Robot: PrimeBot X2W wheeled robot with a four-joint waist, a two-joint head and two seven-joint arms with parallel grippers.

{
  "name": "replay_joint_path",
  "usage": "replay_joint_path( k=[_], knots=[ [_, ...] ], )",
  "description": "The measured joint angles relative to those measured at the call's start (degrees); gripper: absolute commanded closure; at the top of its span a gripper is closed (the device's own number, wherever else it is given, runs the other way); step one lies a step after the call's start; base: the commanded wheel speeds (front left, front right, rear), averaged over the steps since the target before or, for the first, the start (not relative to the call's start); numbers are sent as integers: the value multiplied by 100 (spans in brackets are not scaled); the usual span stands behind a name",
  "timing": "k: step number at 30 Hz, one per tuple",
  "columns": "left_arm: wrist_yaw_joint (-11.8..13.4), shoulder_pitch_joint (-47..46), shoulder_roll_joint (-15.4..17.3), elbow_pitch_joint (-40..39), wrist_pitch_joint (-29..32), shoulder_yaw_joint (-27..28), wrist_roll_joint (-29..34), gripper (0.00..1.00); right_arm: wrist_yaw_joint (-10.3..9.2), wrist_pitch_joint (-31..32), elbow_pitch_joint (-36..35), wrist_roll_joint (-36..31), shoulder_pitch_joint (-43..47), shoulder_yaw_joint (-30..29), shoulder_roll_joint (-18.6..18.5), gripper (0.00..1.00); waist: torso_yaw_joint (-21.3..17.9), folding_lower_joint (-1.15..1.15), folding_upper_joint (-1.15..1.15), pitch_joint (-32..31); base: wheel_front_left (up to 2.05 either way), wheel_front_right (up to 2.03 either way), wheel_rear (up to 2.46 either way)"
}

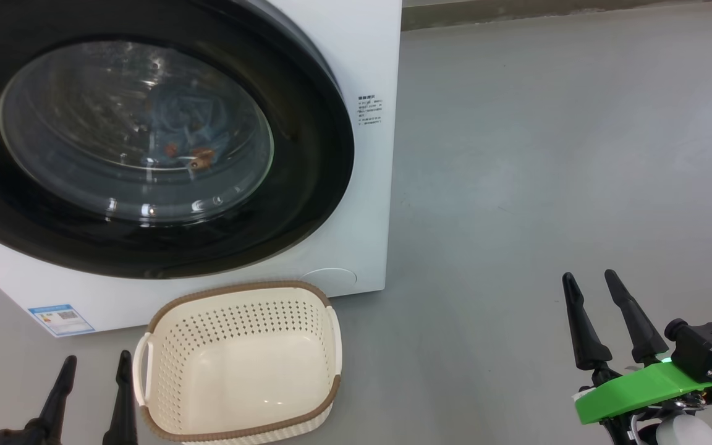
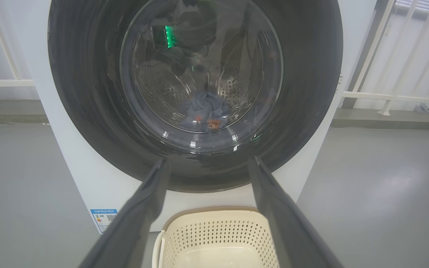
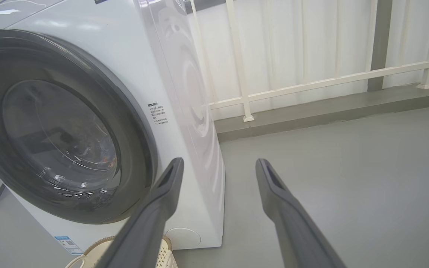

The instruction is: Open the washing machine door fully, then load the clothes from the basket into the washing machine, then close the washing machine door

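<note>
Blue clothes [image 2: 205, 108] lie behind the shut washing machine door [image 1: 306, 154]; the basket [image 1: 232, 289] is empty. Left claw [image 1: 97, 357] and right claw [image 1: 589, 275], both wide, should touch nothing now.

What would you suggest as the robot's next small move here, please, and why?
Probably only a light confirming press on the washing machine door, I'd judge. It looks shut against the washing machine, the clothes lie behind its glass, the basket is empty, and the left gripper and right gripper stand open, touching nothing. Whether it latched I cannot tell.
</note>
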Motion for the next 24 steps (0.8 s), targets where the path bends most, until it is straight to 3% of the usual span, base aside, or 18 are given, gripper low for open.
replay_joint_path(
  k=[6,7,14,19,24],
  knots=[
    [0,-1,1,1,0,0,-1,0,0,0,0,0,0,-1,2,0,9,0,0,15,0,0,0],
    [0,-1,1,2,0,2,-1,100,0,0,0,0,0,-1,4,100,8,0,0,17,0,0,0],
    [0,119,-291,391,16,-70,-15,100,1,42,449,16,281,26,193,100,11,0,0,18,0,0,0],
    [0,127,-313,404,111,-67,-275,100,1,96,470,238,321,13,223,100,41,10,0,2,0,0,0],
    [0,126,-324,403,180,-55,-560,100,1,190,469,497,320,-3,224,100,71,3,0,-2,0,0,0]
  ],
)
